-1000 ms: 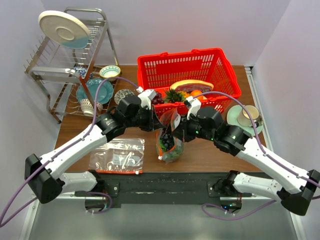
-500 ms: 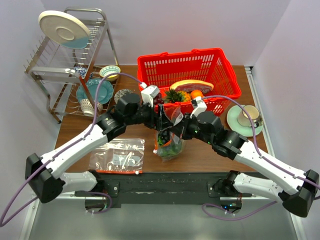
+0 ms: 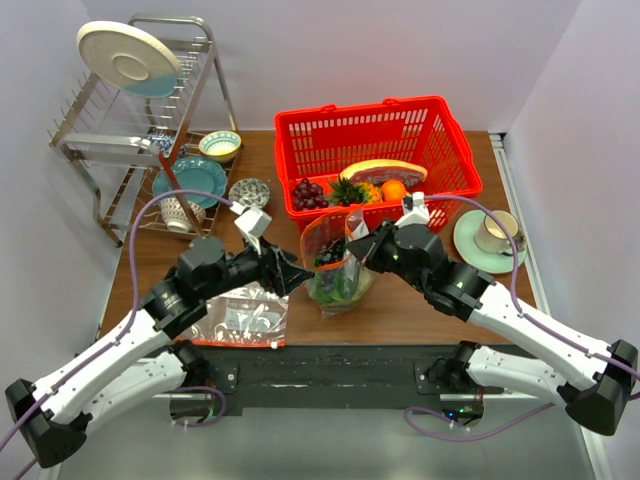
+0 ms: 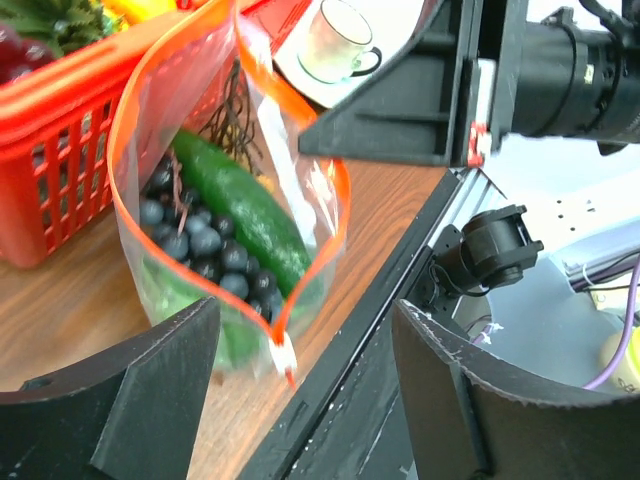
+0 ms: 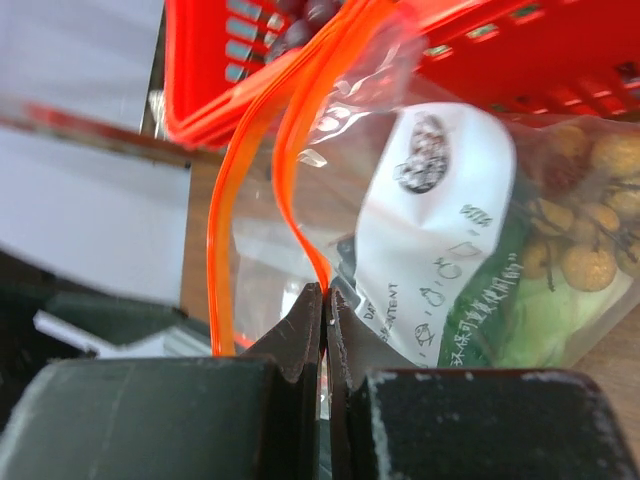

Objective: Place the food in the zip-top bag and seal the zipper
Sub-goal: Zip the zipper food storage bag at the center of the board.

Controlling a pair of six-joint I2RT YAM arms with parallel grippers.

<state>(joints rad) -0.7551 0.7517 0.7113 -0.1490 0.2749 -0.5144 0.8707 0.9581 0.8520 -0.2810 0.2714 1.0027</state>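
One view, left wrist, shows cucumber; right hand clamps zipper, apparently; left hand gapes empty.

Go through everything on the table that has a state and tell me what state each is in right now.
zip-top bag: upright, mouth open, food inside.
zipper: unsealed, gaping.
cucumber: inside the bag.
right gripper: shut on the bag's mouth edge.
left gripper: open, holding nothing.
second bag: lying flat on the table.
cup: upright on its saucer.
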